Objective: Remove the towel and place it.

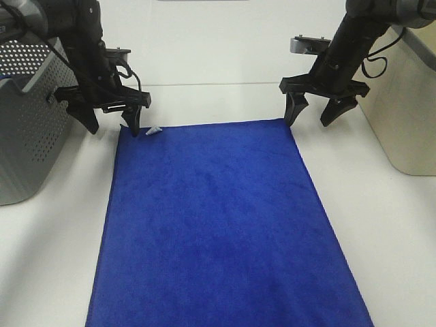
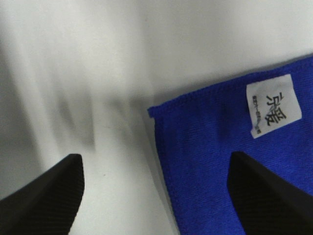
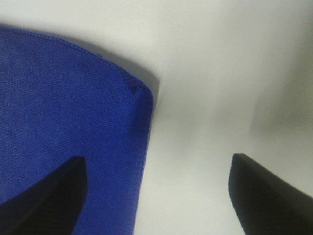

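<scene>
The towel (image 1: 218,225) is a deep blue cloth spread flat on the white table, its near end running out of the exterior view. A small white tag (image 1: 154,131) lies at its far left corner. My left gripper (image 1: 114,128) hangs open over that corner, one finger above the cloth and the other above bare table. The left wrist view shows the towel (image 2: 220,156), the tag (image 2: 273,106) and the left gripper (image 2: 156,196) with nothing between its fingers. My right gripper (image 1: 310,121) is open astride the far right corner. In the right wrist view the right gripper (image 3: 156,196) is empty over the towel (image 3: 68,112).
A grey perforated basket (image 1: 27,122) stands at the left edge beside the left arm. A beige bin (image 1: 402,109) stands at the right edge. Bare white table (image 1: 211,102) lies behind the towel and along both its sides.
</scene>
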Action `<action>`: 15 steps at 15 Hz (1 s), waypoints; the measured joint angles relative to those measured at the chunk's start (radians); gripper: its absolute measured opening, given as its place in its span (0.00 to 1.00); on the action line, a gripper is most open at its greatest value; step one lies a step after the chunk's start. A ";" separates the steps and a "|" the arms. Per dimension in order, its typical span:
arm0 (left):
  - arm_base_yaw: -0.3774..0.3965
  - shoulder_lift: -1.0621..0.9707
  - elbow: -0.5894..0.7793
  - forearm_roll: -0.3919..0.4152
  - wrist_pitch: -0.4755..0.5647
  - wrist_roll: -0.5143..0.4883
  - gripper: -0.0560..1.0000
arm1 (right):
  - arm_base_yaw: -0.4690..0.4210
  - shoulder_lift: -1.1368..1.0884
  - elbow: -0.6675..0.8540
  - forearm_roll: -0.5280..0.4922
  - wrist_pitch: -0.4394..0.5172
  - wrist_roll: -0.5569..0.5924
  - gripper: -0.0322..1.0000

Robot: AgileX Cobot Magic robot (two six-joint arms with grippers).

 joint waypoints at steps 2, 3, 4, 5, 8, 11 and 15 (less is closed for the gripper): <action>0.000 0.013 -0.001 -0.004 0.001 0.002 0.77 | 0.000 0.004 0.000 0.001 -0.013 0.000 0.78; 0.000 0.032 -0.001 -0.013 0.001 0.005 0.77 | 0.000 0.008 0.000 0.007 -0.053 -0.004 0.78; 0.000 0.032 -0.001 -0.013 0.001 0.005 0.77 | 0.000 0.008 0.000 0.007 -0.053 -0.004 0.78; 0.000 0.036 -0.001 -0.025 0.001 0.008 0.77 | 0.000 0.015 -0.001 0.027 -0.078 -0.025 0.78; 0.000 0.040 -0.003 -0.033 0.003 0.018 0.77 | 0.000 0.036 -0.002 0.044 -0.081 -0.034 0.78; 0.002 0.049 -0.013 -0.044 0.010 0.035 0.77 | 0.000 0.070 -0.003 0.048 -0.082 -0.035 0.78; 0.003 0.055 -0.016 -0.062 0.012 0.051 0.77 | 0.000 0.077 -0.009 0.106 -0.094 -0.045 0.78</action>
